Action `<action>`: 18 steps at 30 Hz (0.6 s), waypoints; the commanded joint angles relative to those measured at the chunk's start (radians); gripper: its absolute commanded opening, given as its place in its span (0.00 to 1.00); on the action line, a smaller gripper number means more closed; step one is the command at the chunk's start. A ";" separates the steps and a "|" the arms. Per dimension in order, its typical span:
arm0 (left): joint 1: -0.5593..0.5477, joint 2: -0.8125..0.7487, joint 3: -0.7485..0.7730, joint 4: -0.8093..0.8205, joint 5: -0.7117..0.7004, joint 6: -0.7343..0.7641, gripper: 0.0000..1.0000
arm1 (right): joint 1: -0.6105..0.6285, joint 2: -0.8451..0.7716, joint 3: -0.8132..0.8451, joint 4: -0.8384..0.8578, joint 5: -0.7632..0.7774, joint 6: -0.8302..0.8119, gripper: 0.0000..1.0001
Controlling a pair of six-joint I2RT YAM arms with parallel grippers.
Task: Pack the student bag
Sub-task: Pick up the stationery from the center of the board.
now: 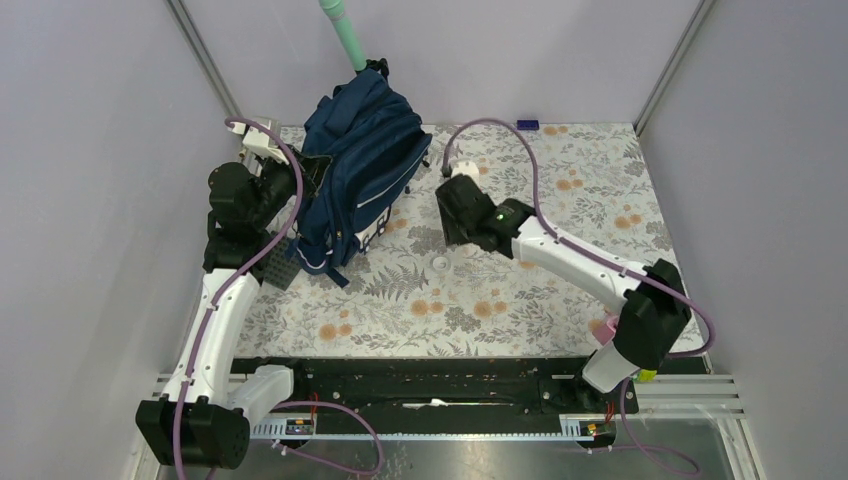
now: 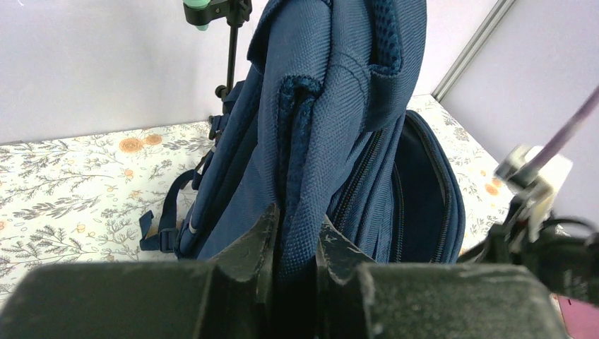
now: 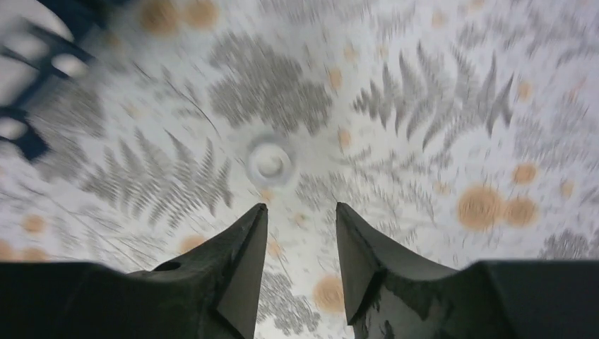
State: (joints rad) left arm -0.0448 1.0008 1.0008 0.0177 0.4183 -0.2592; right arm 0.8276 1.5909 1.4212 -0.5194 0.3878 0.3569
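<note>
- Table (image 1: 480, 330): covered with a pale cloth, grey fern print, orange flowers
- Small white round disc (image 3: 269, 162): flat on the cloth, just ahead of the right claw (image 3: 301, 212), slightly left of its gap
- Navy student bag (image 1: 355, 175): base on the cloth, left of the right claw, directly ahead of the left claw (image 2: 297, 229)
- Small dark blue item (image 1: 527, 125): at the far edge, well beyond the right claw

The top view looks steeply down from above the near edge of the floral cloth (image 1: 520, 300), far enough back to hold all of it, with the student bag (image 1: 360, 170) standing toward its far left. The left wrist view sits pressed against the student bag's near side, facing level along it toward the back wall (image 2: 85, 63). The right wrist view hangs right of the student bag, aimed slantwise down close over the cloth and blurred; its small white disc (image 3: 269, 161) also shows in the top view.
</note>
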 commanded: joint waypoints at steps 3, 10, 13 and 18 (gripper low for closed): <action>-0.001 -0.016 0.007 0.110 -0.025 -0.006 0.00 | -0.015 -0.019 -0.140 0.050 -0.062 0.112 0.54; -0.001 -0.020 0.007 0.110 -0.025 -0.005 0.00 | -0.039 0.174 -0.108 0.051 -0.154 0.094 0.58; -0.001 -0.020 0.009 0.109 -0.025 -0.005 0.00 | -0.050 0.240 -0.070 0.051 -0.187 0.089 0.58; -0.001 -0.021 0.010 0.106 -0.024 -0.003 0.00 | -0.066 0.316 -0.038 0.052 -0.201 0.083 0.58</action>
State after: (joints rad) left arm -0.0452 1.0008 1.0008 0.0170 0.4164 -0.2596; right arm 0.7811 1.8828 1.3155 -0.4789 0.2192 0.4423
